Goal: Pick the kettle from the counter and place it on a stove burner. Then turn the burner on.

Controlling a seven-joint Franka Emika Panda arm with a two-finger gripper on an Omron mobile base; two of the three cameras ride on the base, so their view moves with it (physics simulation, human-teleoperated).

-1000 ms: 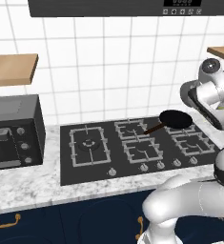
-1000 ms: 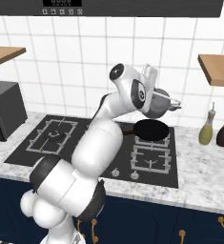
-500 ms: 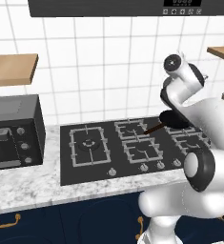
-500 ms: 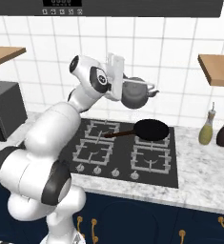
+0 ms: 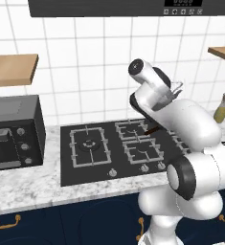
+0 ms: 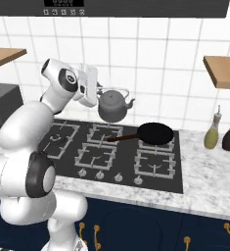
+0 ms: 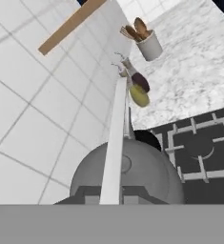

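White square tiles [image 5: 90, 72] covered the back wall. A dark hood [image 6: 136, 7] with a button panel ran along the top. 2 wooden shelves hung on the wall, 1 at the left [image 5: 11, 69] and 1 at the right [image 6: 223, 71]. A black oven [image 5: 13, 131] stood at the left, under the shelf. Navy cabinets [image 6: 136, 225] with brass handles [image 5: 6, 221] ran below. The light was even and soft.
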